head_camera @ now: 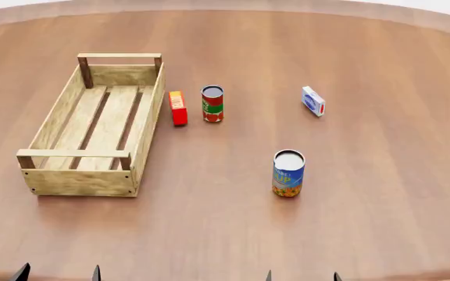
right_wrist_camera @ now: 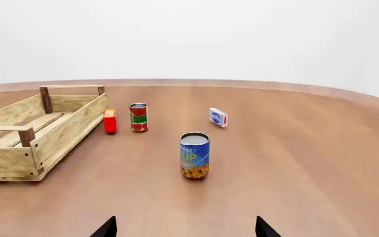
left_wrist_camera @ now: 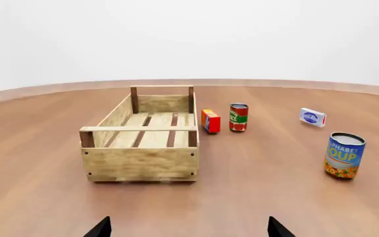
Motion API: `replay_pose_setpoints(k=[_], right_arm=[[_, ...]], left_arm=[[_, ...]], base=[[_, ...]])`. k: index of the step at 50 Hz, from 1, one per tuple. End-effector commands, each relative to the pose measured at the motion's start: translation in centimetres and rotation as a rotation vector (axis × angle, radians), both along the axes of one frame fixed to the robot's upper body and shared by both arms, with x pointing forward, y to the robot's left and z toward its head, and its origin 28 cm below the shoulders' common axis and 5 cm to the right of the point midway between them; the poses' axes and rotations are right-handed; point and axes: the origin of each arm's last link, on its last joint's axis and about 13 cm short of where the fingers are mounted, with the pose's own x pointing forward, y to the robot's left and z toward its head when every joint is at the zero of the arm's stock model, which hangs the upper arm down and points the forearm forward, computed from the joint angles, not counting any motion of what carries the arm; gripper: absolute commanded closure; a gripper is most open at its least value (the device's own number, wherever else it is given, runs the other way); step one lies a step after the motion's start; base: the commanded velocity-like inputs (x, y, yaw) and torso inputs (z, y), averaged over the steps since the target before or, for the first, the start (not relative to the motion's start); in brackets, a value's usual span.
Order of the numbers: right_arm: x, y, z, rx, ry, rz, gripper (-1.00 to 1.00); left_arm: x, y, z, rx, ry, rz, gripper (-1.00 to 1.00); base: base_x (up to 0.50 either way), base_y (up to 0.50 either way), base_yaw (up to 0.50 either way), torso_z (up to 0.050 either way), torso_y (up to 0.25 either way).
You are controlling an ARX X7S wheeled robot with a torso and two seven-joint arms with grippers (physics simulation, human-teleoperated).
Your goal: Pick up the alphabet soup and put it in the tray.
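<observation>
The tray [head_camera: 84, 181] is pale matt slatted wood, the table [head_camera: 381, 175] smooth, faintly glossy reddish wood.

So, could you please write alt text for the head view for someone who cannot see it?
A blue-labelled soup can stands upright on a round wooden table, apart from an empty slatted wooden crate at the left. Beside the crate's far end stand a small red box and a red-and-green can; a small white-and-blue box sits farther right.

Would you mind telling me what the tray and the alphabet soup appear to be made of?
The tray looks like unfinished light wood: visible grain, slatted floor, darker corner posts, dark dots like nail heads. The alphabet soup looks like a metal can with a glossy printed label: whitish flat top, thin rim. Being a render, both are guesses from looks.
</observation>
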Motion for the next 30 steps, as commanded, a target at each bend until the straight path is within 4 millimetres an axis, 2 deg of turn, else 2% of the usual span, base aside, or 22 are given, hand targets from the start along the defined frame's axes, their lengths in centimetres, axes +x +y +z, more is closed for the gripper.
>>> replay_pose_setpoints(k=[1,5,12,30], right_arm=[[-0.07,-0.12,0.13,0.009,-0.005,-0.001,-1.00],[-0.10,0.03,-0.08,-0.046,0.006,0.000,-1.00],[-0.17,0.13,-0.19,-0.049,0.007,0.015,-1.00],[-0.15,0.13,-0.18,-0.032,0.010,0.034,-1.00]], left_arm=[[-0.01,0.11,0.10,-0.008,-0.006,0.015,-1.00],[-0.32,-0.20,-0.04,-0.005,-0.007,0.004,-1.00],[-0.35,-0.23,-0.11,-0.004,-0.009,0.001,-1.00],[-0.15,-0.31,-0.44,0.012,-0.009,0.005,-1.00]], base=[[0.00,0.00,0.00,0.000,0.000],[0.02,0.07,0.00,0.000,0.000],[0.26,0.50,0.00,0.000,0.000],[0.42,0.42,0.00,0.000,0.000]])
